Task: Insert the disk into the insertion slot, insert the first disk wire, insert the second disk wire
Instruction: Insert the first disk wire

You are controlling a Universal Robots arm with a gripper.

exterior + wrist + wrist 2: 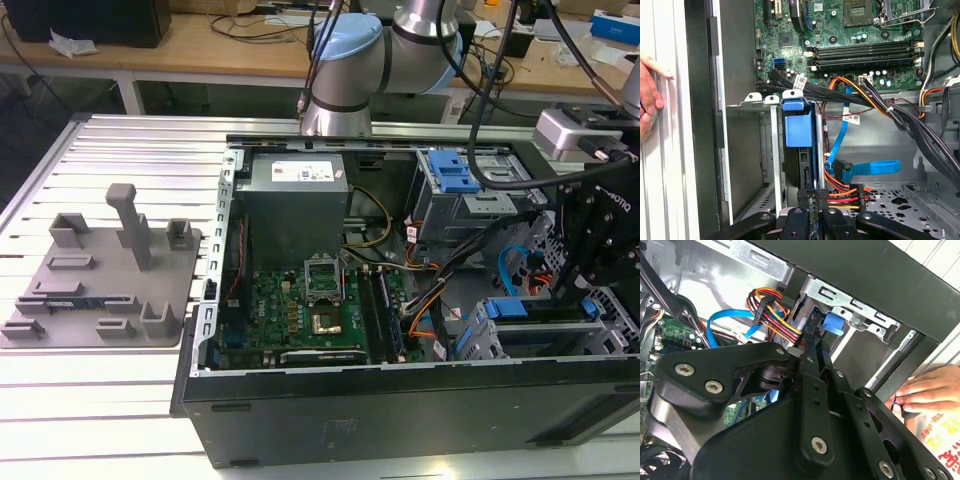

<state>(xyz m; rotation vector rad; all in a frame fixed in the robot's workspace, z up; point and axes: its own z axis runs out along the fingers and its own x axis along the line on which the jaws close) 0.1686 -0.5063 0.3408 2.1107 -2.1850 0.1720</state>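
The pincer (813,197) was pinched narrow on the plug of the coloured wires (823,193), just beside the disk (799,129) seated in its slot (774,155).

Exterior view overlooks the computer case (400,400); both wrist views closely face the insertion slot (774,150) (860,310).

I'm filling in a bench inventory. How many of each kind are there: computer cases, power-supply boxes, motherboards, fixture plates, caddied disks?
Open black metal computer case: 1
Grey metal power-supply box: 1
Green motherboard: 1
Grey plastic fixture plate: 1
Disk in a bright blue plastic caddy: 1
Total: 5
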